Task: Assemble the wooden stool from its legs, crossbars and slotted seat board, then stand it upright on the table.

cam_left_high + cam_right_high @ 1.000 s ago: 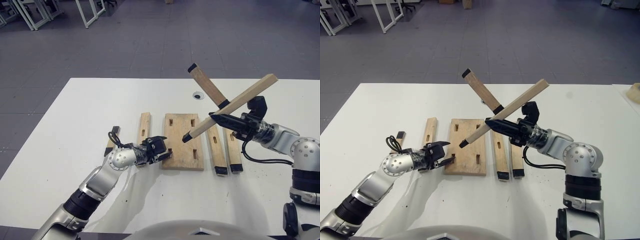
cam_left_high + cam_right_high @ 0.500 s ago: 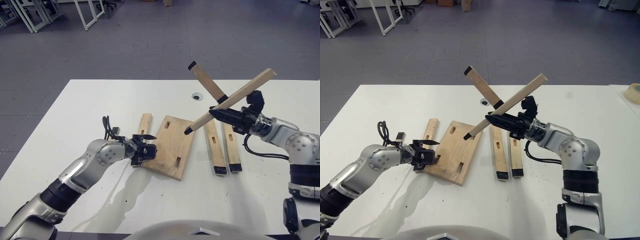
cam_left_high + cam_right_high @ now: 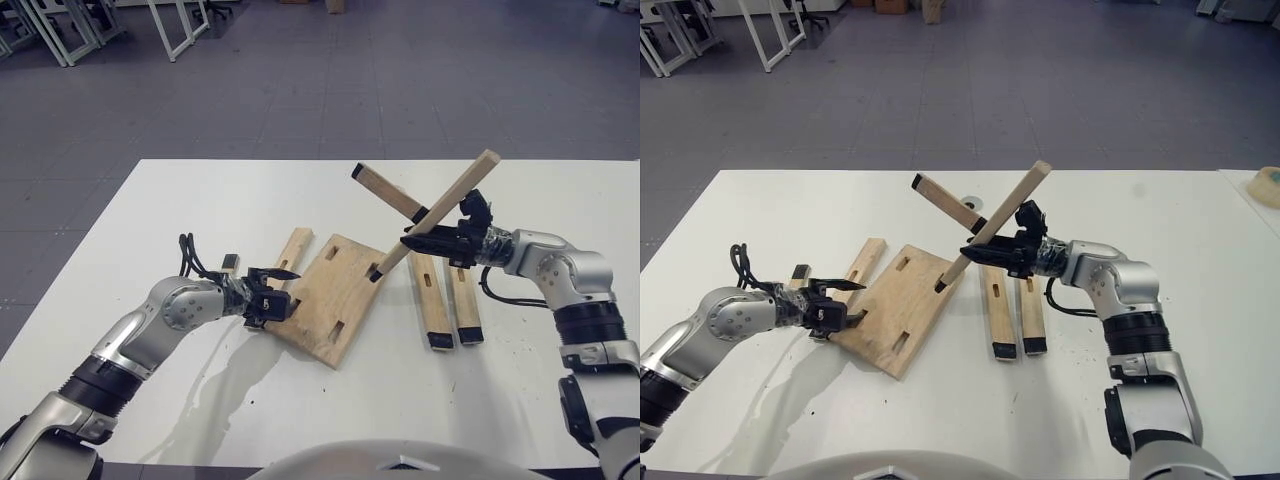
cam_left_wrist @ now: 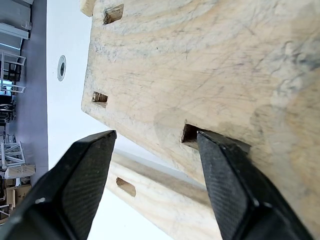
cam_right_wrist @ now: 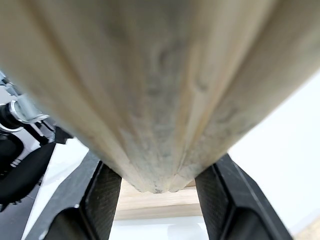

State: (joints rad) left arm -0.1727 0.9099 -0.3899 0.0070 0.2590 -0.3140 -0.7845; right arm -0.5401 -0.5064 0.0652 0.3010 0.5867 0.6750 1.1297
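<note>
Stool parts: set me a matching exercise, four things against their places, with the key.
1 seat board
2 leg joined to a crossbar
3 two slotted bars
4 left gripper

a in the air, held by the right gripper
b at the board's left edge
c flat on the table, right of the board
d askew on the table, slots up

Pairs: 1-d, 2-a, 3-c, 4-b
</note>
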